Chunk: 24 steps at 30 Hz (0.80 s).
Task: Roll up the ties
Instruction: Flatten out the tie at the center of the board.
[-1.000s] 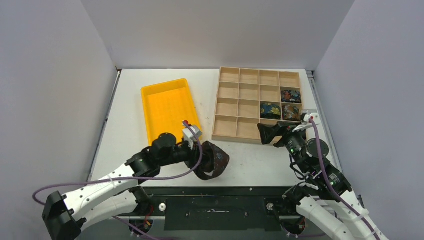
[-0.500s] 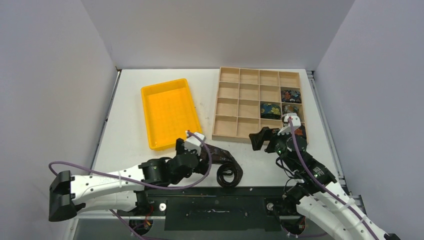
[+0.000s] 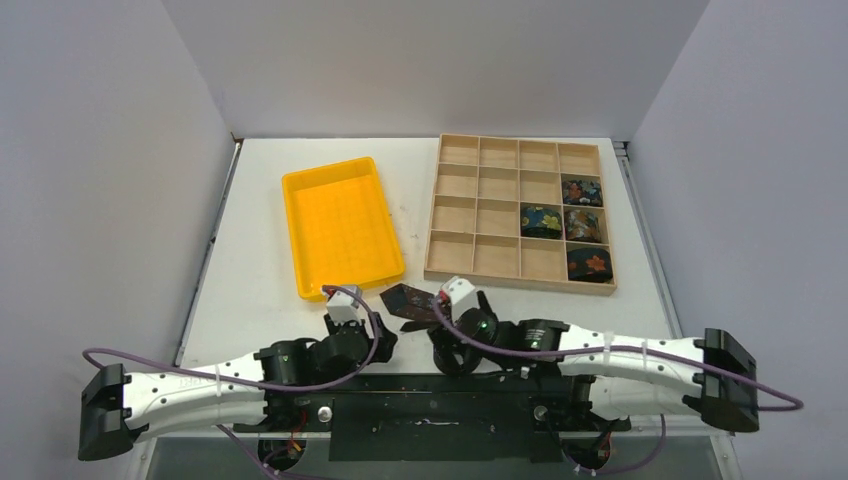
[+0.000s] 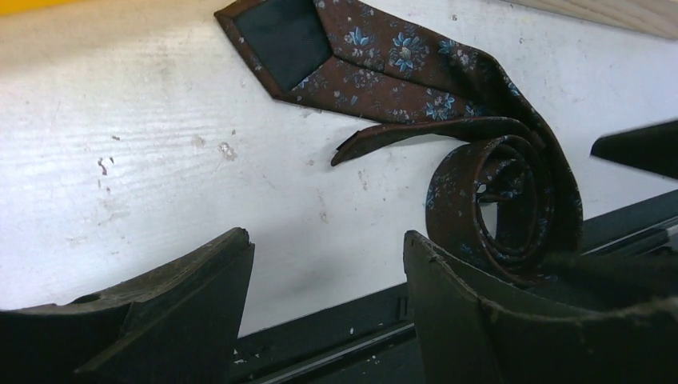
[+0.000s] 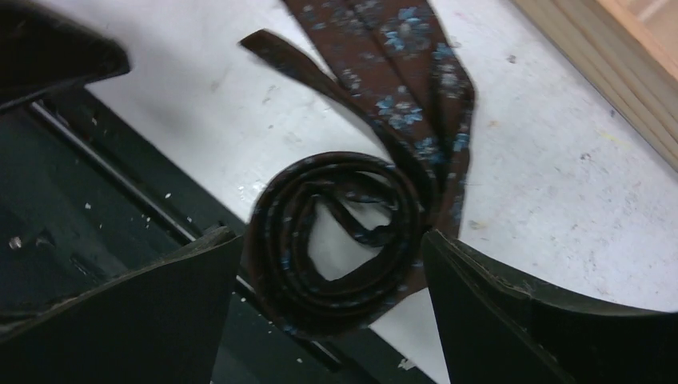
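Right end effector (image 5: 332, 244) has swung over to the half-coiled tie (image 5: 408, 112), spread wide like the left end effector (image 4: 328, 240).

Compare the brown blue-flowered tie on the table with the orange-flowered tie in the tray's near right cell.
The brown blue-flowered tie is a loose coil with its wide end trailing; the dark orange-flowered tie is a compact roll. The brown one lies on the white table under the open right gripper; the orange one fills a wooden tray cell. Both are dark florals.
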Each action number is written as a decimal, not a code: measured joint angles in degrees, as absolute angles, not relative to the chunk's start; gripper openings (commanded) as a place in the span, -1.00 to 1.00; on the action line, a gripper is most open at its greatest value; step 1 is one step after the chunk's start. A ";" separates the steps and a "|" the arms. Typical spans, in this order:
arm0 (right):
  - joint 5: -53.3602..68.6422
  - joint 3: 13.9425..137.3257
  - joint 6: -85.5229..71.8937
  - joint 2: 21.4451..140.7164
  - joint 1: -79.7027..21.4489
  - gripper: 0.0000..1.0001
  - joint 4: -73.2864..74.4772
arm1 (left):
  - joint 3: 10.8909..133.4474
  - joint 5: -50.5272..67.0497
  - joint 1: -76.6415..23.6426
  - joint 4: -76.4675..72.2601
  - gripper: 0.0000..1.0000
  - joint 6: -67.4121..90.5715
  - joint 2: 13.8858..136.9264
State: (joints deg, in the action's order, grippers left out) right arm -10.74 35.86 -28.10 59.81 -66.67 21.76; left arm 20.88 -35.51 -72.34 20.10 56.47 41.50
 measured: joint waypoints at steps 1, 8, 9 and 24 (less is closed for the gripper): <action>-12.56 36.93 -28.10 61.52 -69.56 0.69 22.28 | 20.34 -35.53 -72.36 20.16 0.33 57.47 40.88; -23.75 42.06 -27.92 72.55 -79.59 0.60 23.66 | 18.04 -36.82 -72.44 21.91 0.32 63.77 32.25; -24.47 42.06 -27.94 73.69 -79.59 0.59 23.70 | 17.85 -37.21 -72.44 22.15 0.32 64.31 30.94; -18.81 40.49 -24.97 71.64 -62.41 0.91 17.39 | 16.32 -39.11 -72.44 23.27 0.35 65.39 32.18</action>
State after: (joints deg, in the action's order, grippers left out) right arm -18.81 40.49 -24.97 71.64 -62.41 17.39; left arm 16.32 -39.11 -72.44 23.27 65.39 32.18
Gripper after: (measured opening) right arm 0.940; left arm 0.673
